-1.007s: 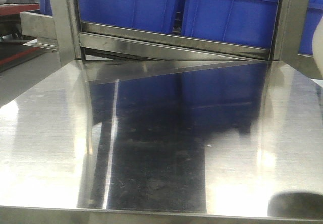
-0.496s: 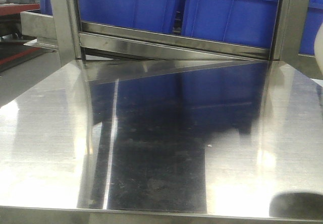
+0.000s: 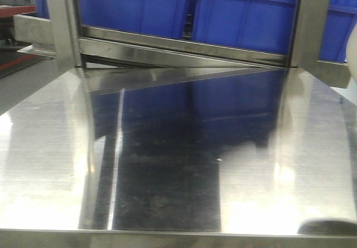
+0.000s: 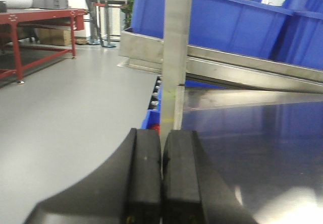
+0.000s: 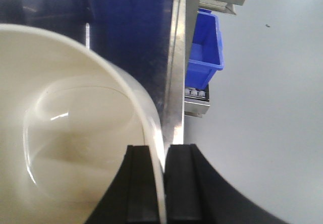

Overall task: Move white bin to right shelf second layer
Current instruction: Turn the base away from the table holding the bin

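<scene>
**Right gripper** (image 5: 160, 156): clenched on the rim of the white bin (image 5: 65, 133). One black pad sits inside the wall and the other outside, with the thin cream wall pinched between them.

**White bin:** held at the right side of the steel tabletop (image 5: 131, 42), close to its right edge. The right wrist view looks down into the glossy interior, which holds nothing. In the front view only a pale sliver of the bin (image 3: 353, 72) shows at the right border, near the far right upright (image 3: 304, 24). Whether its base touches the tabletop cannot be told.

**Left gripper** (image 4: 161, 143): clenched on nothing, the two black pads pressed flat together. It sits at the left edge of the tabletop (image 4: 262, 148), facing a steel post (image 4: 178, 57).

**Surroundings:**
- Large blue crates (image 3: 240, 19) stand side by side on the rack tier at the far side of the tabletop (image 3: 50, 147), behind a sloping steel rail (image 3: 184, 49).
- A smaller blue crate (image 5: 204, 47) sits lower, off the table's right edge, above a row of small rollers.
- A red-framed bench (image 4: 40, 27) stands on the grey floor (image 4: 65, 113), well apart to the left.
</scene>
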